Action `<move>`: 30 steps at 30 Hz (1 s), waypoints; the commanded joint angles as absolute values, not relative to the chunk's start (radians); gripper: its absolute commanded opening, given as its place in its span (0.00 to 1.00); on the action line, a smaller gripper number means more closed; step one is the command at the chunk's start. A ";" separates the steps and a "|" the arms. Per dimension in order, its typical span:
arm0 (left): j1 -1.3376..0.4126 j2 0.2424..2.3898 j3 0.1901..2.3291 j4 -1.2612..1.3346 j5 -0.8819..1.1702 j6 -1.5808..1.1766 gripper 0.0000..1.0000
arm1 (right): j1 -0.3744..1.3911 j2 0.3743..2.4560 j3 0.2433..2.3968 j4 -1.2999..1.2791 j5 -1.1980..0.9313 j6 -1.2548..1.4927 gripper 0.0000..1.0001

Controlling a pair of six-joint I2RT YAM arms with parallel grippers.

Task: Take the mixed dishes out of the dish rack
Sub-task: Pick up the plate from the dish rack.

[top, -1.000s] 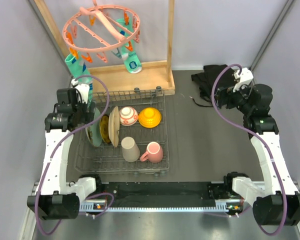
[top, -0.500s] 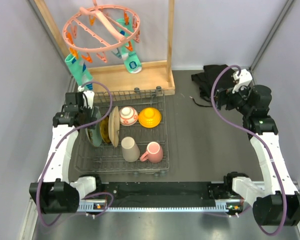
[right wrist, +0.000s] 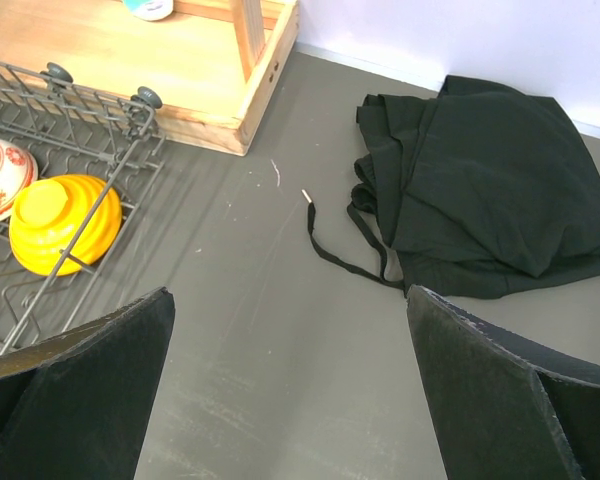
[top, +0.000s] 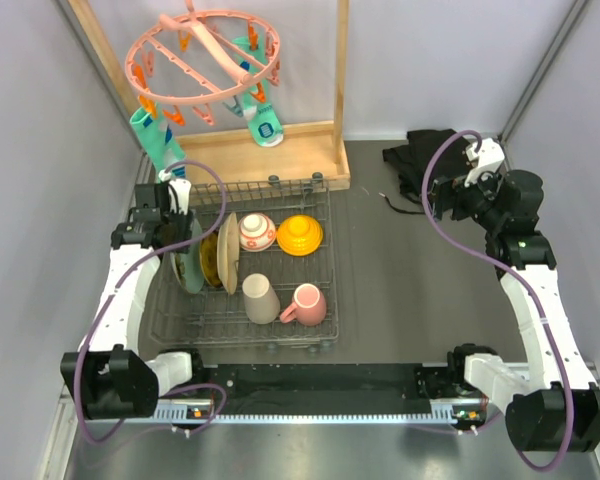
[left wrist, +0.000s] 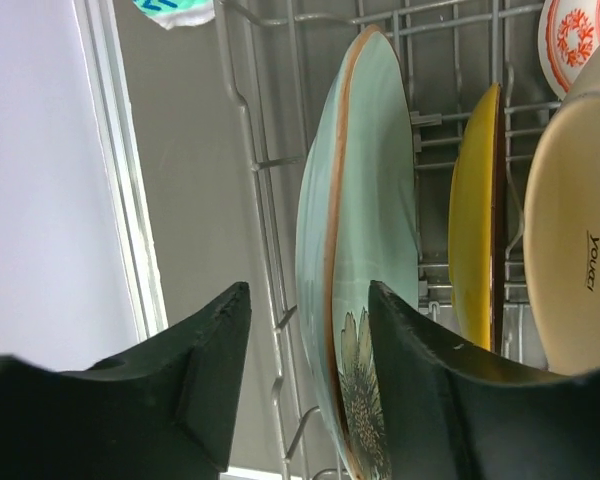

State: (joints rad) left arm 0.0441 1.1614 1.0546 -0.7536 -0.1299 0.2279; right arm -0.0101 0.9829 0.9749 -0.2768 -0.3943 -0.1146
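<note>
The dish rack [top: 194,312] holds a pale green plate [top: 187,264], a yellow plate [top: 210,258] and a cream plate [top: 228,252] on edge, a red-white bowl [top: 256,232], an orange bowl [top: 299,235], a beige cup [top: 260,298] and a pink mug [top: 306,304]. My left gripper [top: 170,226] is closing. In the left wrist view its fingers [left wrist: 410,380] straddle the rim of the pale green plate [left wrist: 365,190], with a gap on the left side. My right gripper [top: 443,196] is open and empty over bare table, right of the rack.
A wooden frame [top: 270,150] with a pink peg hanger [top: 205,55] stands behind the rack. A black cloth [right wrist: 490,190] lies at the back right. A wall and metal rail [left wrist: 120,170] run close along the rack's left side.
My left gripper has moved down onto the pale green plate's rim. The right arm has not moved.
</note>
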 commanded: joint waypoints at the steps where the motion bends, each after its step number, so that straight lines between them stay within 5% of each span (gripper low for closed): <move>1: 0.043 1.164 1.040 -0.695 -0.118 0.216 0.53 | -0.005 0.976 0.973 -0.245 -0.408 -0.135 0.99; 4: 0.043 1.166 1.043 -0.696 -0.114 0.215 0.42 | -0.005 0.979 0.973 -0.245 -0.408 -0.135 0.99; 20: 0.043 1.161 1.029 -0.701 -0.054 0.224 0.21 | -0.005 0.983 0.974 -0.249 -0.407 -0.141 0.99; 26: 0.041 1.155 1.046 -0.700 -0.049 0.222 0.00 | -0.005 0.989 0.974 -0.250 -0.410 -0.143 0.99; 30: 0.041 1.161 1.087 -0.710 -0.046 0.218 0.00 | -0.005 0.992 0.974 -0.253 -0.411 -0.144 0.99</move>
State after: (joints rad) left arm 0.0452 1.1690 1.0409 -0.7315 -0.1059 0.2115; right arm -0.0101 0.9878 0.9749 -0.2771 -0.3943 -0.1307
